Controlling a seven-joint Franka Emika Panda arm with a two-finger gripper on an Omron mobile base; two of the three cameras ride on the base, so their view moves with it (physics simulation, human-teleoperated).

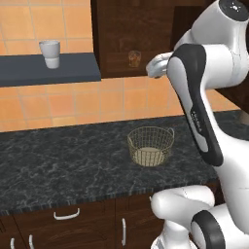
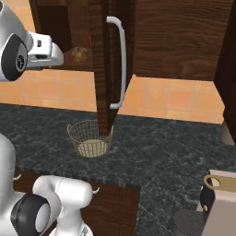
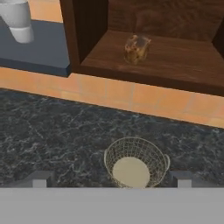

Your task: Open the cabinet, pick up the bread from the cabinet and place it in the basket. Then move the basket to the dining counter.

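The tabletop [image 1: 58, 160] is black speckled stone and runs across all three views, with an orange tiled wall behind it. Under its front edge there are dark drawers [image 1: 68, 223] with small curved handles.

Above the tabletop hangs the cabinet [image 3: 175, 57], of dark brown wood. Its door [image 2: 103, 69] stands open and is seen almost edge-on in the right base view, with the long silver handle [image 2: 120, 62] on it. The inside of the cabinet is open to the hand view, and its floor is bare wood around the bread.

To the left of the cabinet a dark grey shelf [image 1: 44, 68] is fixed on the wall, and a white cup [image 1: 50, 53] stands on it, upright.

The white arm [image 1: 199, 107] rises high in front of the cabinet. The pincer [image 3: 111, 178] is raised above the tabletop, in front of the open cabinet and apart from everything. Its two tips are spread wide and nothing is between them, so it is released.

The basket [image 1: 151, 146] stands upright on the tabletop, below the cabinet and a little in front of the wall. It is of tan wire mesh with a pale flat bottom, and nothing lies in it.

The bread [image 3: 136, 49] is a small brown lump on the cabinet floor, near the front edge, well above the basket.
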